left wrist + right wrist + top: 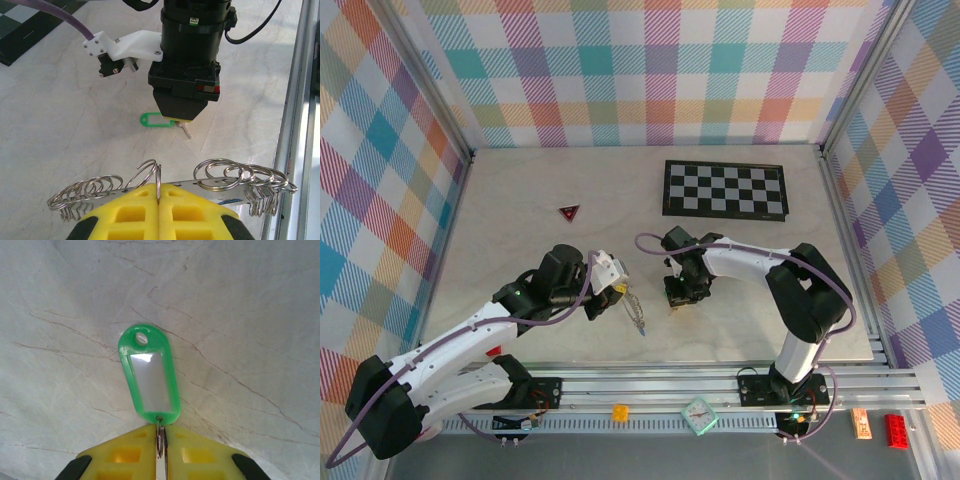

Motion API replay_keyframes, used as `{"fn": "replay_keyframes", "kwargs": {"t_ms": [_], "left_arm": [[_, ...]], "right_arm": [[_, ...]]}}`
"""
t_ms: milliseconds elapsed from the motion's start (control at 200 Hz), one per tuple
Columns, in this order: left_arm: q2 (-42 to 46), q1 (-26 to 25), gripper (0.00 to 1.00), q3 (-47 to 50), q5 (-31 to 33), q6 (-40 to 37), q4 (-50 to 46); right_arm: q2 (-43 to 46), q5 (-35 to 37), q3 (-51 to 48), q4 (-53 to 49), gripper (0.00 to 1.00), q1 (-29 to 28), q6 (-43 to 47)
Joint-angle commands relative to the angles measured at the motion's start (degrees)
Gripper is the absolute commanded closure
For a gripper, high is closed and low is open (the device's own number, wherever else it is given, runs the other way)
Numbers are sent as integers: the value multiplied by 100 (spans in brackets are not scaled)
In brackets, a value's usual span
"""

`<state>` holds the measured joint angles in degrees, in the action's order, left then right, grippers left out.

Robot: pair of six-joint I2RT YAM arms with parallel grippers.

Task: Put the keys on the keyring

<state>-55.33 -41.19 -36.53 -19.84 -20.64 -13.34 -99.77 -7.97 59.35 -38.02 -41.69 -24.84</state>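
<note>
You're seeing the green key tag [149, 380] lying flat on the desk [520, 190], clear window facing up and hole end pointing away from the right claw [161, 436]. That claw is coming straight down over it. Its yellow fingertips are pressing together on the small metal ring at the tag's near end, so it's pinching the tag by that ring. In the top view this is happening near the middle of the desk, toward the near edge.

The keyring [220, 176] is hanging in the air just left of the tag, apart from it. It's showing as a thin metal strip with bunches of split rings crowding both ends. The left claw [159, 195] is pinching it at mid-strip, yellow pads squeezing together, with one ring standing up at the seam. From above, a silvery length is dangling from that claw toward the near edge. There's a bluish speck at its tip, too small for you to tell what it is.

Farther out, a dark red triangle [569, 212] is lying behind the left arm, and a checkerboard [725, 190] is lying flat at the far right of the desk.
</note>
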Motion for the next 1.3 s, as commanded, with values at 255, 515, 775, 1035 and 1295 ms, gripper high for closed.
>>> {"fn": "replay_keyframes", "kwargs": {"t_ms": [255,515,775,1035,1295], "left_arm": [[5,-28,100,24,-64,-65,108],[22,-29,100,24,-56,-63,113],[29,-29,100,-3,-51,-49,130],[91,-25,100,-14,-72,-38,156],[134,-25,100,54,-156,40,291]], "right_arm": [[-64,-21,94,-144,94,-30,37],[252,49,86,-141,99,-40,73],[1450,36,-170,260,100,-80,890],[2592,-526,-236,585,100,-110,1997],[2912,-1277,-96,467,100,-106,2713]]}}
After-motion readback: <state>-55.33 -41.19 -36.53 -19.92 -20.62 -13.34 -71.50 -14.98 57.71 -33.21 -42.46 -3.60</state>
